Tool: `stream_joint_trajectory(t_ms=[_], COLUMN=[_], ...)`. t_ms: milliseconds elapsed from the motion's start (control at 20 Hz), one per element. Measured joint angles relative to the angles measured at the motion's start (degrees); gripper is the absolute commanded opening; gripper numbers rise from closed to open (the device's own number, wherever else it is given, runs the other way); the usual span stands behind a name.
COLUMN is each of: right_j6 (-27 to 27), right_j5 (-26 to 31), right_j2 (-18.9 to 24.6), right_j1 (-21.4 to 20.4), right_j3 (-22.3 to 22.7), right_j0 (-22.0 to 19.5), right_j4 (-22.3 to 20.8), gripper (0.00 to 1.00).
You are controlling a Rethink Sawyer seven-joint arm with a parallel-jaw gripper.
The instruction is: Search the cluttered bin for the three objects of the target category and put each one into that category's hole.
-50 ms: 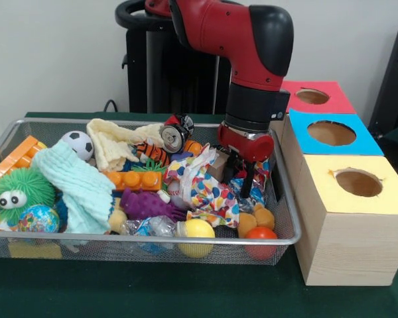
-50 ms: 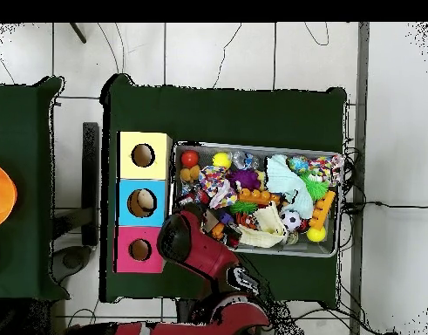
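Three boxes (image 1: 348,199) flank our bin (image 1: 286,199); our pincer (image 1: 241,173) dips into the confetti cloth (image 1: 202,189), its fingers spread open.

The hand (image 1: 242,173) dips into the bin (image 1: 288,199), its grip open by patterned cloth (image 1: 202,189).
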Motion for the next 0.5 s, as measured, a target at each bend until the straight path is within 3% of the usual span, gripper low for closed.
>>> stream_joint_trajectory(t_ms=[50, 500], right_j6=[0.0, 0.0], right_j5=[-0.2, -1.1], right_j2=[0.1, 0.2], right_j1=[0.0, -0.3], right_j3=[0.0, 0.1], right_j0=[0.0, 0.0], right_j4=[0.0, 0.0], gripper=[0.0, 0.0])
